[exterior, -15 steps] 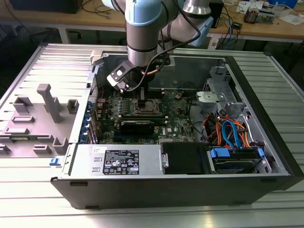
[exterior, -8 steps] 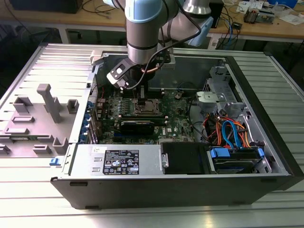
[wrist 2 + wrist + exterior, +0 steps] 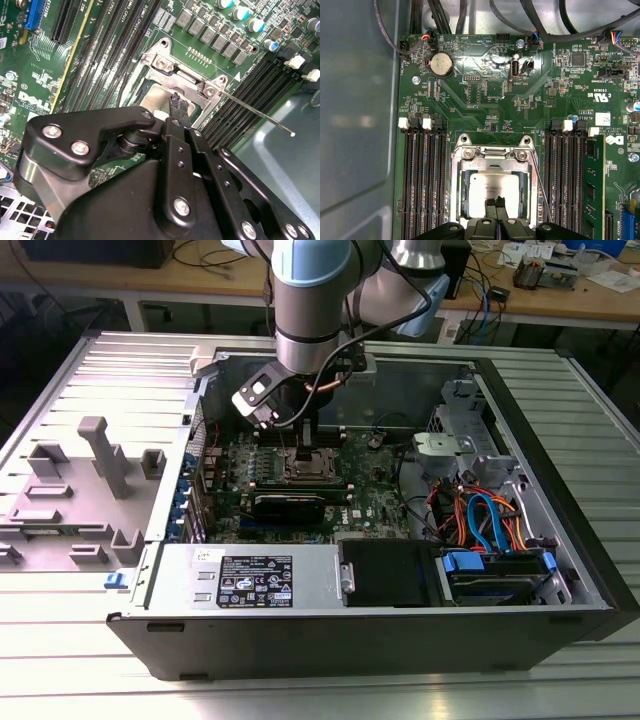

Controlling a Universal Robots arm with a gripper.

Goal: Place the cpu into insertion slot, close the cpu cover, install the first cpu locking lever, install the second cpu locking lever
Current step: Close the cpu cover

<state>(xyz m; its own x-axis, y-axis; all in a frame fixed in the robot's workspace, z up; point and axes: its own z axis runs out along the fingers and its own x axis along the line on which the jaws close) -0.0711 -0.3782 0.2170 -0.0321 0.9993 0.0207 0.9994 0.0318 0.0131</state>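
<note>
Over the socket in the middle of the case, the end effector (image 3: 495,204) is narrow, its two dark tips nearly together with nothing gripped between them. They stand at one edge of the cpu (image 3: 495,186), and I cannot tell whether they press on it or hang just clear. The cpu lies flat in the slot (image 3: 454,167), just above centre in the exterior view. The cover (image 3: 494,162) seems to be down around it, with the grey top showing through its window. My chief worry is a push on bare metal. If the chip sits even slightly askew, downward force from the tips could bend the fine contacts under it, and a sideways drag could scratch the top or nudge it out of square. Tips this narrow could also slip off the cover's thin frame and land on the chip. Beside the slot a lever (image 3: 260,116) juts free as a thin wire, not latched. The wide black body of the end effector sits close to it in the second wrist view, so a turn or descent might snag and bend it, or let it spring. Flanking the slot, the memory slots (image 3: 422,190) with their white latches leave little room, and a drift would strike them or the small parts of the board (image 3: 485,95). The case (image 3: 380,640) walls hem the arm in besides.
</note>
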